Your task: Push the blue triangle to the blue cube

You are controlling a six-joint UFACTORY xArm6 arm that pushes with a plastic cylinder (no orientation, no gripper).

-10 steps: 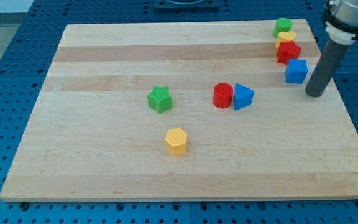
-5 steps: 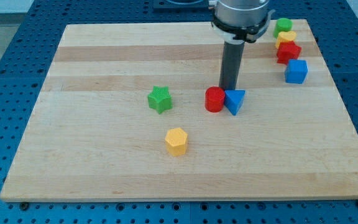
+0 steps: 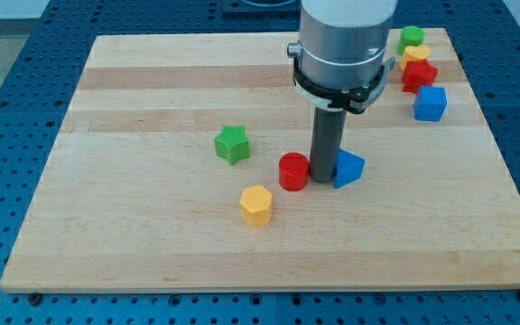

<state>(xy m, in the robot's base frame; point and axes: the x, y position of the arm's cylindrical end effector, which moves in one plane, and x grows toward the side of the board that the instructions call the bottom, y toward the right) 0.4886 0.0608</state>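
The blue triangle (image 3: 349, 168) lies near the board's middle, right of centre. My tip (image 3: 322, 180) stands between it and the red cylinder (image 3: 293, 171), touching or almost touching both, with the triangle on its right side. The blue cube (image 3: 431, 103) sits near the board's right edge, up and to the right of the triangle, well apart from it. The rod and its grey housing rise over the board's upper middle.
A green star (image 3: 231, 143) lies left of the red cylinder. A yellow hexagon block (image 3: 255, 204) lies below and left of it. A green block (image 3: 412, 37), a yellow block (image 3: 415, 54) and a red block (image 3: 419, 74) stand in a column above the blue cube.
My tip swept in from the right edge and slid in between the red cylinder and blue triangle. The cylinder slid left and down; the triangle shifted down and turned.
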